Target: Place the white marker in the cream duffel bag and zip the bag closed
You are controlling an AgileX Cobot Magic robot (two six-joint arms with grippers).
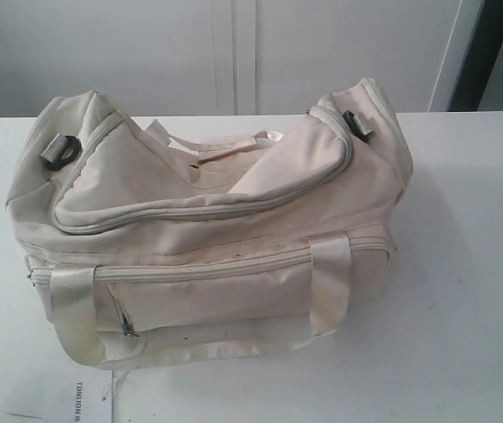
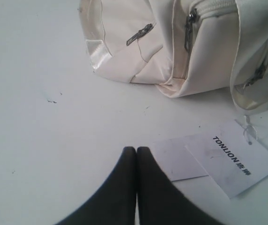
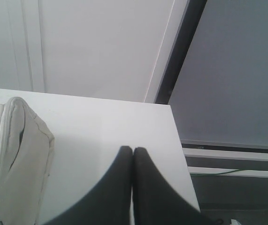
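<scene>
The cream duffel bag (image 1: 207,233) lies in the middle of the white table (image 1: 462,264), its top flap sagging and its main zipper (image 1: 207,214) running along the flap edge. The left wrist view shows the bag's lower front (image 2: 185,51) with its metal zip pulls. My left gripper (image 2: 136,149) hangs shut over bare table just short of the bag, holding nothing. My right gripper (image 3: 133,149) is shut and empty, beside one end of the bag (image 3: 11,154). Neither gripper appears in the exterior view. The white marker is out of view.
A white paper tag printed TONLION (image 2: 232,157) lies on the table by the bag's front, tied to it by a thin string; it also shows as a tag (image 1: 79,398). The table's far corner (image 3: 169,107) and side edge drop off near my right gripper.
</scene>
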